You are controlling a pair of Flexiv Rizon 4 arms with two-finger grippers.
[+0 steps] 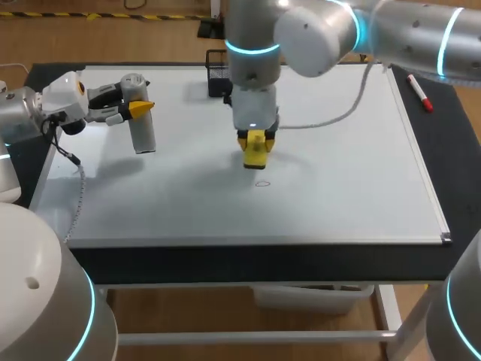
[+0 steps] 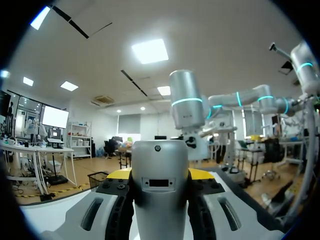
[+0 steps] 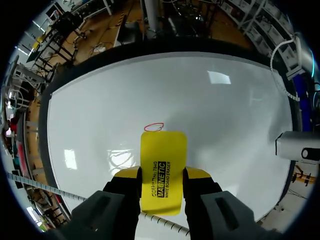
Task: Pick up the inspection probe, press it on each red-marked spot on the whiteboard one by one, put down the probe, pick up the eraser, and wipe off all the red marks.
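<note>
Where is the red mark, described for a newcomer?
On the whiteboard, find the right pincer gripping the yellow eraser near the middle. Just ahead of the eraser sits a small red oval outline, the only drawn mark visible on the white surface.

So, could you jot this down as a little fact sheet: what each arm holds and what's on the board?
Left gripper: shut on the grey probe, over the whiteboard, at its left part
Right gripper: shut on the yellow eraser, near the board's middle
Red mark: one small oval outline just ahead of the eraser, unwiped
Marker pen: lying on the dark table past the board's right edge
</note>
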